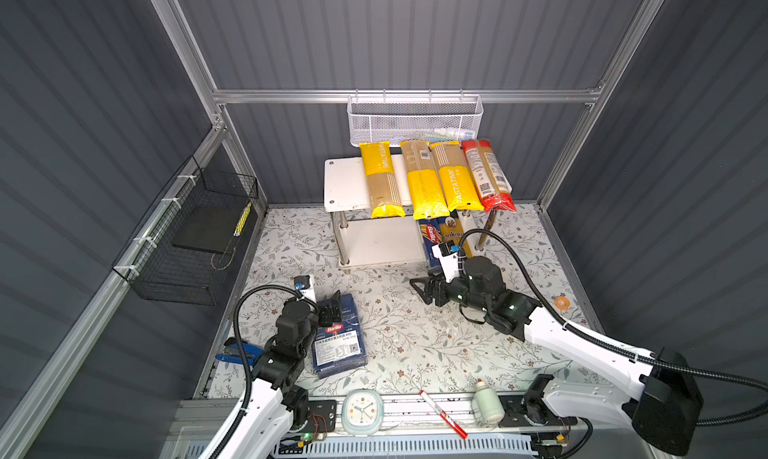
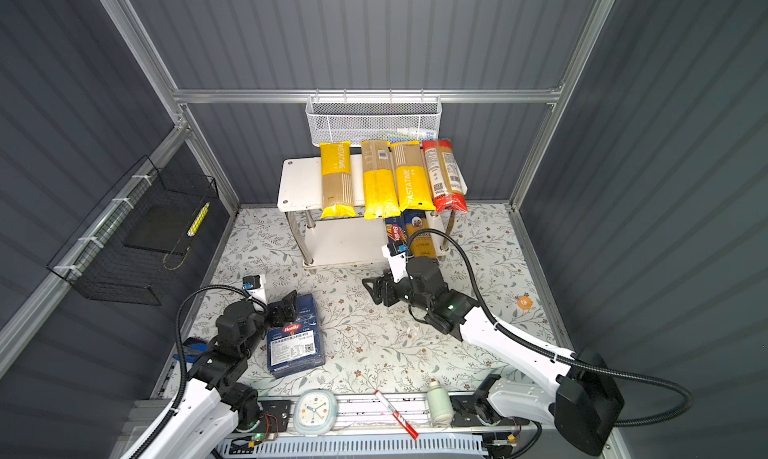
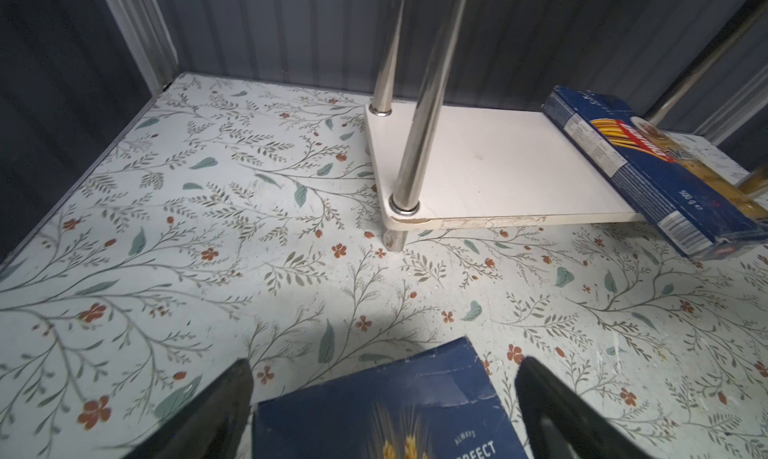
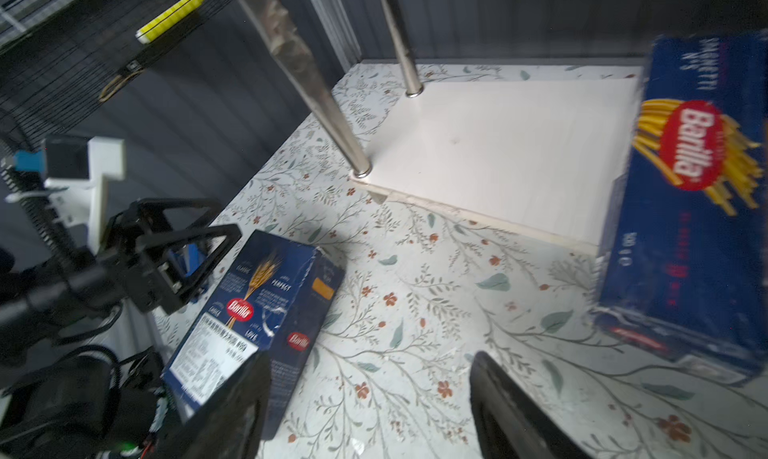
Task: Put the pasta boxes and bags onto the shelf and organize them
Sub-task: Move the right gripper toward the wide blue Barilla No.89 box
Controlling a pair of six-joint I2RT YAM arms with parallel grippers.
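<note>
A clock (image 1: 361, 412), a red marker (image 1: 442, 414) and a small white bottle (image 1: 487, 405) are lined along the near rail (image 1: 399, 407). Beyond, the bench (image 1: 399, 344) is covered with a pale sheet printed with leaves and red flowers and is enclosed by dark grey ribbed walls (image 1: 83, 145).

The wide box (image 1: 338, 338), dark blue, is laid flat on the bench at the left. "Barilla" in a red oval, "PERFECT" and a white label are carried on its face. The left fingers (image 1: 332, 305) are held apart over its far corner; whether it is touched cannot be told. The right fingers (image 1: 424, 288) are spread over bare bench, with nothing between them.

Further back the shelf (image 1: 345, 182) is stood by the rear wall. On the right of its lower board the narrow box (image 1: 430, 238), marked "Barilla" and "500 g", is laid overhanging the front edge, with a yellow-and-navy bag (image 1: 455, 232) bearing a portrait just beside it. On the top board three yellow bags (image 1: 380, 180) (image 1: 424, 182) (image 1: 453, 180), two reading "PASTATIME", and a red-and-clear bag (image 1: 488, 176) with a white label are laid side by side.

A yellow stick (image 1: 243, 220) is held in a black wire basket (image 1: 191, 236) on the left wall. A white mesh basket (image 1: 413, 122) is hung from the rear rail (image 1: 291, 96), its contents too faint to be told.
</note>
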